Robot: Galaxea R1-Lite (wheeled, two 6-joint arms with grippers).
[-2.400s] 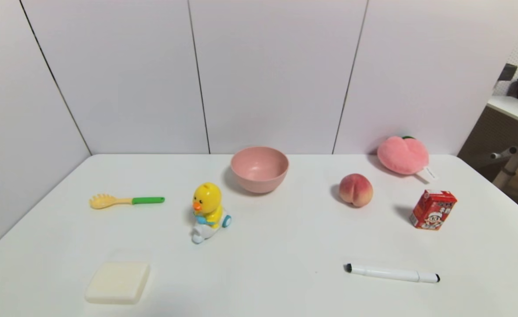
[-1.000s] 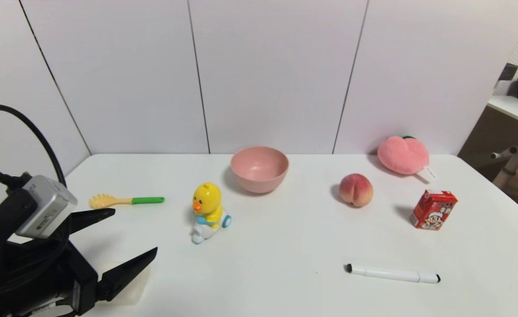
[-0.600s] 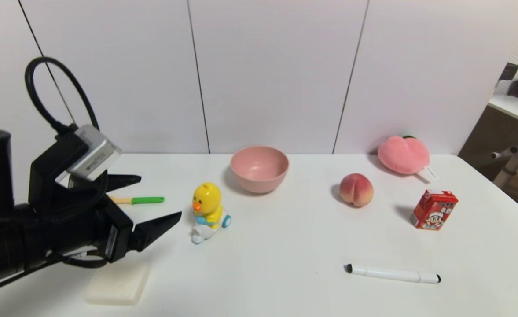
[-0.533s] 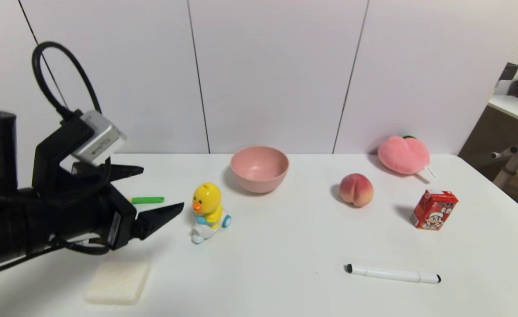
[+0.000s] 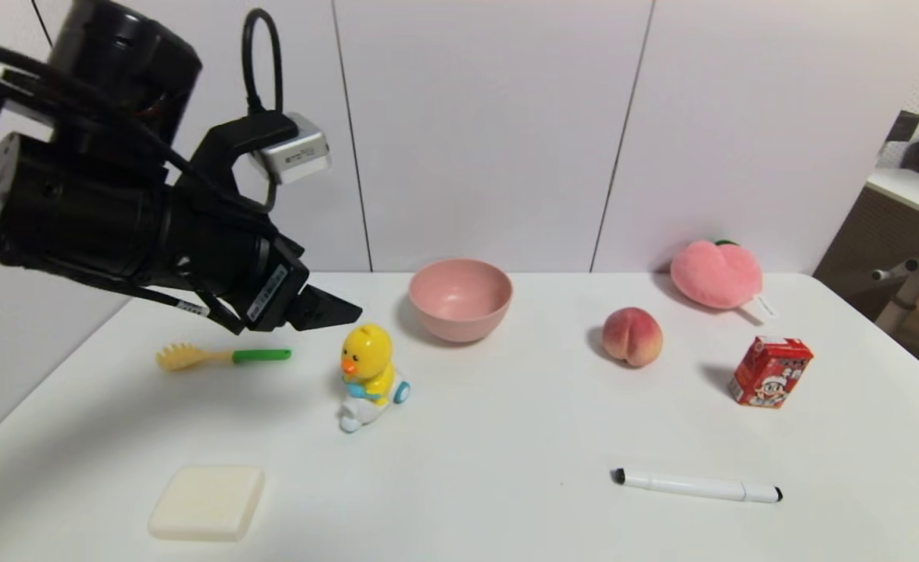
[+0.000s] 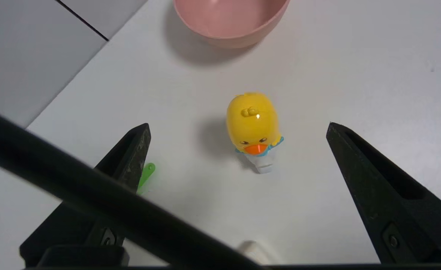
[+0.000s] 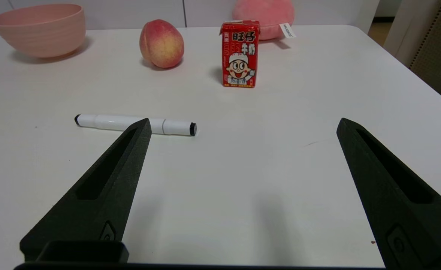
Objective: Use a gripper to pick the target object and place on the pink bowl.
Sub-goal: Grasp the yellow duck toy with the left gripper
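One yellow duck toy (image 5: 368,373) with orange beak rides a white car; one pink bowl (image 5: 460,299) at its 1 o'clock; left claw (image 6: 238,125) gapes wide above.

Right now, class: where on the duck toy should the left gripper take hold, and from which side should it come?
Probably the duck toy's rounded yellow head, from above. It stands upright on its small car, clear of the pink bowl, and the open left gripper already hangs over it, fingers either side; the car below looks too low to pinch.

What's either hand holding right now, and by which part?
Nothing. The left hand hangs open above the duck toy, not touching it. The right hand is open over bare table.
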